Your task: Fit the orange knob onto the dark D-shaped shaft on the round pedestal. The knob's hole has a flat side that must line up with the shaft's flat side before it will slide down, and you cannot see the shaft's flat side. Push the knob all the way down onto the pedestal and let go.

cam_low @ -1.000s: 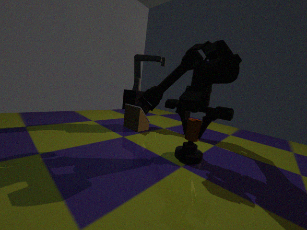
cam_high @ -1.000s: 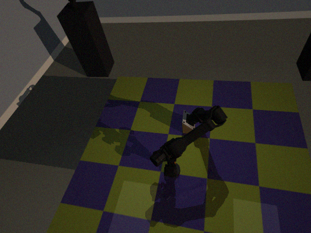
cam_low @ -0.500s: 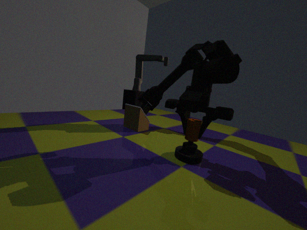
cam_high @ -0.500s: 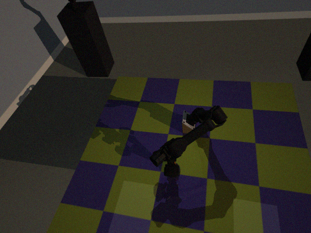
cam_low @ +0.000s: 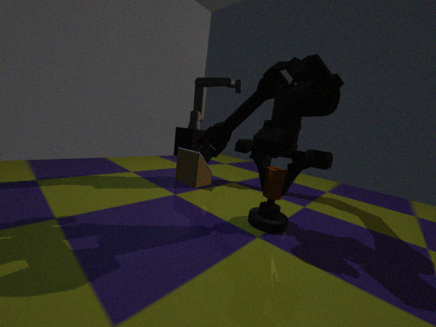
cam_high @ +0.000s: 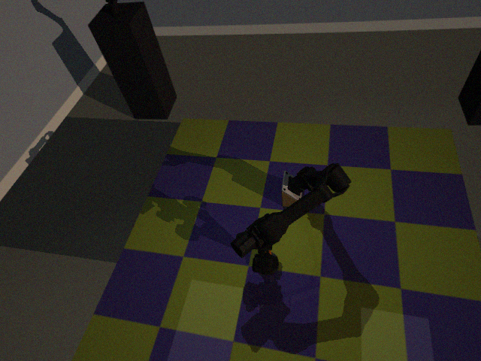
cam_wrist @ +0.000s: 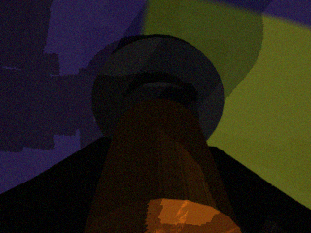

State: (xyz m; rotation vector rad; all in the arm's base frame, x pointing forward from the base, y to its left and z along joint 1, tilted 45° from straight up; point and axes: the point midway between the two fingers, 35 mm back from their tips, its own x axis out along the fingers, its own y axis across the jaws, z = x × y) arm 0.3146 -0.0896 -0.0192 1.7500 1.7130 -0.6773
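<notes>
The orange knob is upright between the fingers of my gripper, which is shut on it. In the top view only a speck of the knob shows. The round dark pedestal stands on the checkered floor directly below the knob. A short piece of dark shaft shows between the knob's lower end and the pedestal's raised middle, so the knob is not down on the pedestal. Whether the shaft's tip is inside the hole or only touches it cannot be told. The flat sides are hidden.
The arm's base is beside a wooden wedge-shaped block behind the pedestal. A tall dark box stands beyond the checkered area, and another dark box is at the right edge. A second arm shows in the background.
</notes>
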